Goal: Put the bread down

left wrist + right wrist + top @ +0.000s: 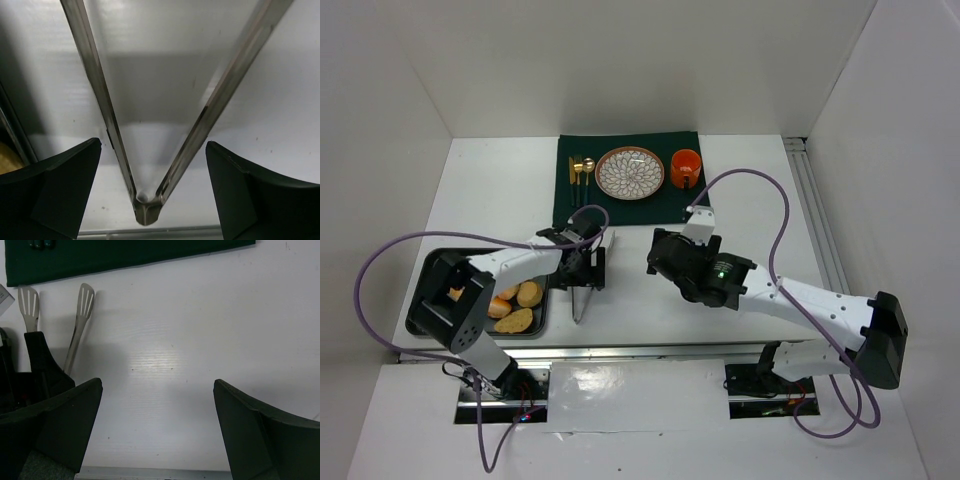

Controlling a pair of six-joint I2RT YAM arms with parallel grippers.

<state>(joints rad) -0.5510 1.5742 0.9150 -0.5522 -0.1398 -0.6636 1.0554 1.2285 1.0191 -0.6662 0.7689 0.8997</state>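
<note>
Bread: several golden-brown pieces (529, 293) lie close together in the dark tray (432, 262) at the near left of the worktop (740, 200).
Bread and left fingers: the left gripper (588, 268) is just right of the tray, apart from the bread. It is over the metal tongs (580, 303).
Left fingers: spread wide. In the left wrist view the left gripper (152, 144) has a finger on each side of the tongs (145, 207), near the hinge, and neither finger touches them.
Bread and right fingers: the right gripper (655, 262) is well apart from the tray, to the right of the tongs.
Right fingers: spread, nothing between them. The right gripper (157, 382) is over bare worktop.
Hard to make out: the left arm covers part of the tray from above. A yellowish patch at the left edge of the left wrist view is cut off, and I cannot tell what it is.
Bread's look: rounded pieces, one of them longer, with browned crusts.
</note>
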